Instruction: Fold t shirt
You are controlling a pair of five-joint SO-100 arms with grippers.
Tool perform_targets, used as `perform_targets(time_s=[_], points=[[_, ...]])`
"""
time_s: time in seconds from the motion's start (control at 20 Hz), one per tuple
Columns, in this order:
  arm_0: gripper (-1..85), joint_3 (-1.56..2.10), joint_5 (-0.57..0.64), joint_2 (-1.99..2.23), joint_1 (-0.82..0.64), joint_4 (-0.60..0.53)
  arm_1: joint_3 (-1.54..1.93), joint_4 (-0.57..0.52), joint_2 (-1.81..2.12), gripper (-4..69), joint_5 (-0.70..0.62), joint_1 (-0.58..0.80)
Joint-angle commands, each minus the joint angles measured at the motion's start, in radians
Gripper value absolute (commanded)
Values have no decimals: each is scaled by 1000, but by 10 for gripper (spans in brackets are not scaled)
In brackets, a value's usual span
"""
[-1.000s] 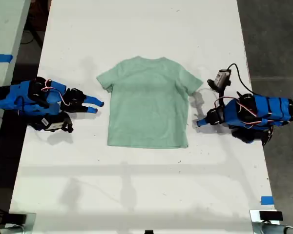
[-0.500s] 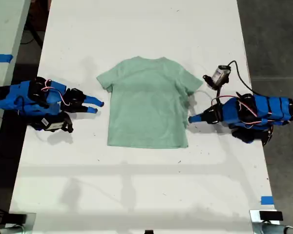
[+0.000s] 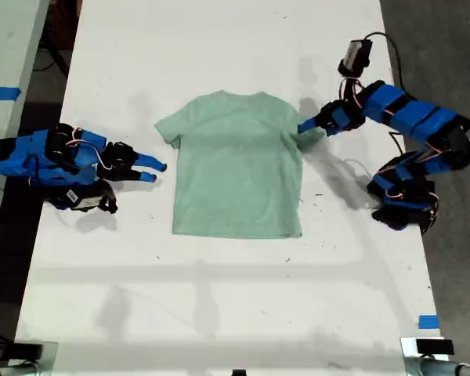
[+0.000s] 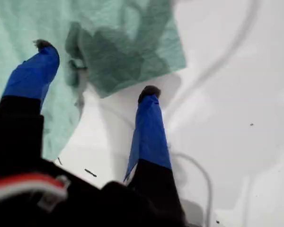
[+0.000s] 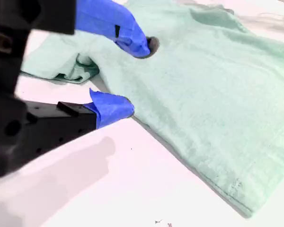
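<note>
The pale mint-green t shirt (image 3: 236,164) lies flat on the white table (image 3: 219,298), collar toward the far edge. My first gripper (image 3: 307,127) reaches from the exterior view's right to the sleeve (image 3: 304,129) on that side. In the first wrist view it (image 4: 97,71) is open, one fingertip (image 4: 42,59) over the shirt body and the other (image 4: 149,101) just off the sleeve (image 4: 128,52). My second gripper (image 3: 157,171) rests open at the exterior view's left, a short gap from the shirt's side edge; the second wrist view shows it (image 5: 132,78) open beside the shirt (image 5: 217,94).
The first arm's base (image 3: 403,200) stands near the table's edge at the exterior view's right, with a cable (image 3: 392,51) looping behind it. Blue tape (image 3: 428,321) marks the near corner on that side. Another table (image 3: 4,94) sits past the exterior view's left edge.
My first gripper has lifted and swung from beside the shirt's lower side toward the far edge, ending at the sleeve. The second arm and the shirt have not moved.
</note>
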Motion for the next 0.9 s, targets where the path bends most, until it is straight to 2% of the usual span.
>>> perform_targets(time_s=[0.0,0.1,0.2,0.3,0.35,0.4,0.6,0.85], points=[[170,41,2,6,8,-20,-21,-147,-117,342,35,54],[170,41,2,6,8,-20,-17,-232,-190,327,35,63],[170,41,2,6,8,-20,-25,-281,-262,267,60,57],[171,41,3,6,8,-20,-23,-301,-311,250,89,72],[172,41,3,6,8,-20,-23,-299,-308,170,97,77],[172,41,3,6,8,-20,-23,-293,-296,12,104,77],[172,41,3,6,8,-20,-130,-204,-204,12,84,0],[172,41,3,6,8,-20,-549,-11,-189,12,37,-206]])
